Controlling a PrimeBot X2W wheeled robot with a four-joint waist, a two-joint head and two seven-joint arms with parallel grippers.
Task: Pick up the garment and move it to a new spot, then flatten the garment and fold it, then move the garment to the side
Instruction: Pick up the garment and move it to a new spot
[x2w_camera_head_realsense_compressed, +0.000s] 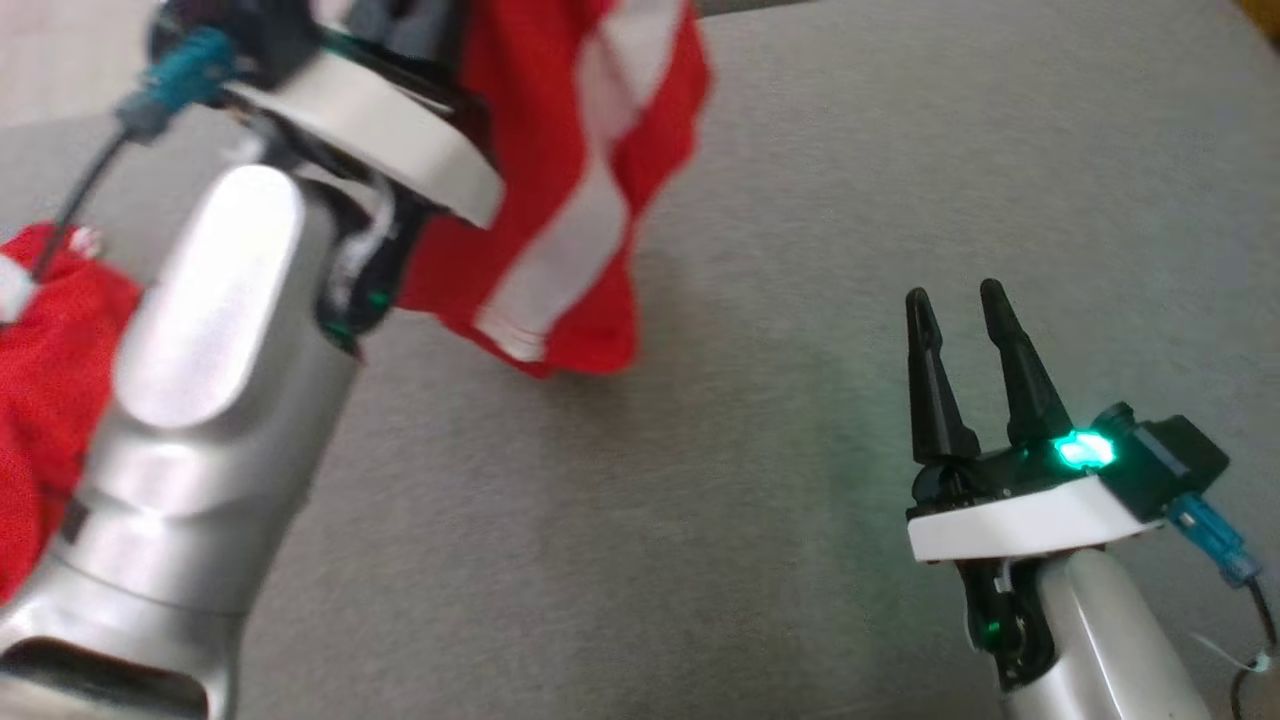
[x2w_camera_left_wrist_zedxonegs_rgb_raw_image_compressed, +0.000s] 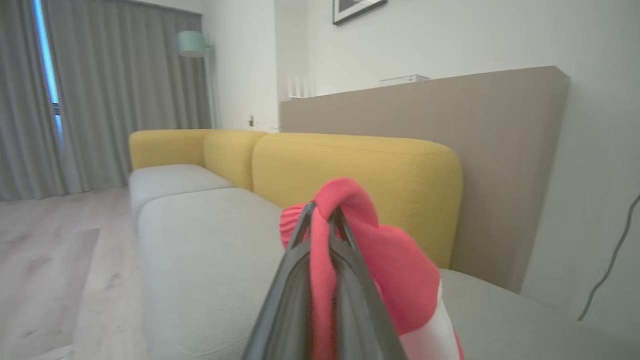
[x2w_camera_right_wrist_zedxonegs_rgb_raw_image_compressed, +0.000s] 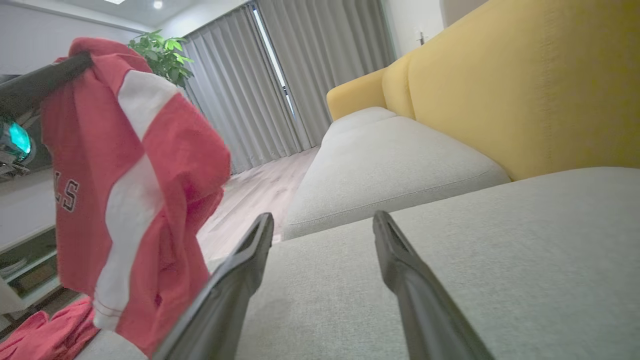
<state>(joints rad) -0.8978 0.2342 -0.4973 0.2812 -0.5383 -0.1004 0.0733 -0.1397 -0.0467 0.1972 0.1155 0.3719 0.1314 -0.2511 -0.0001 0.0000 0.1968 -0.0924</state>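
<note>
Now gripping a bunched fold of soft red shirt (x2w_camera_left_wrist_zedxonegs_rgb_raw_image_compressed: 395, 270) with broad white stripes in the left gripper (x2w_camera_left_wrist_zedxonegs_rgb_raw_image_compressed: 322, 214), draped limp beneath it, possibly trailing onto the grey woven cushion (x2w_camera_head_realsense_compressed: 800, 520). Holding the right gripper (x2w_camera_head_realsense_compressed: 962, 298) spread wide, empty, well right of the shirt.

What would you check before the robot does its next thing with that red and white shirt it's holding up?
1. The left claw is shut on the shirt: ok.
2. The right claw is open and holds nothing: ok.
3. The shirt is wholly off the sofa seat: cannot tell; its hem hangs low.
4. The red cloth at the left belongs to this shirt: cannot tell.
5. Bare seat near the right claw for laying it down: ok.
6. The shirt is flattened: not ok; it hangs bunched.
</note>
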